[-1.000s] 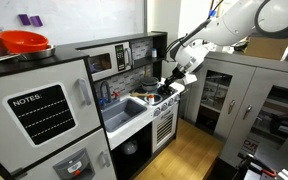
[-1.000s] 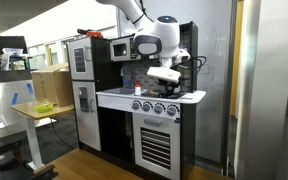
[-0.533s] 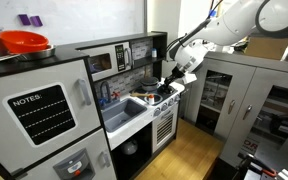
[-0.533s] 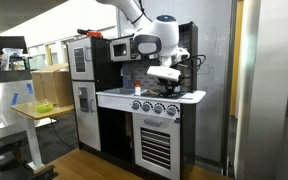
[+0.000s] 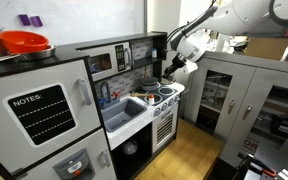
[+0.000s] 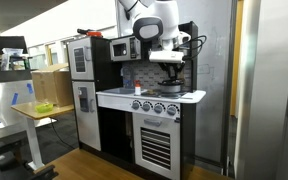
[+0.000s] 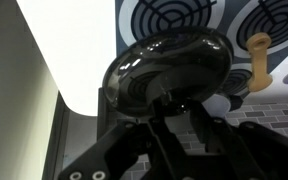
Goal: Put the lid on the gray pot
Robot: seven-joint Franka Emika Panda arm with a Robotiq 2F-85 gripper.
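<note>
— What do we find in an exterior view?
— We see the white arm (image 5: pixel 219 25) reaching in from above; its gripper (image 5: pixel 174 70) hangs over the stove (image 5: pixel 164 97) with something dark in it; the sink (image 5: pixel 124 108) lies just beside the stove; a red-orange bowl (image 5: pixel 24 42) stands on top of the fridge (image 5: pixel 39 110), well apart.
— And in an exterior view?
— The gripper (image 6: pixel 169 72) hangs above the stove (image 6: pixel 169 95); a small bottle (image 6: pixel 137 90) stands on the counter (image 6: pixel 119 95) to one side; in this view we can pick out the gray pot on the stove, beneath the gripper.
— The wrist view?
— There the gripper (image 7: pixel 171 108) has its fingers drawn in narrowly on the knob of a dark, glossy, domed lid (image 7: pixel 169 65); the lid is tilted and held clear of the ringed burners (image 7: pixel 174 15); a tan handle (image 7: pixel 256 55) shows just beside its rim; we cannot place the pot here.
</note>
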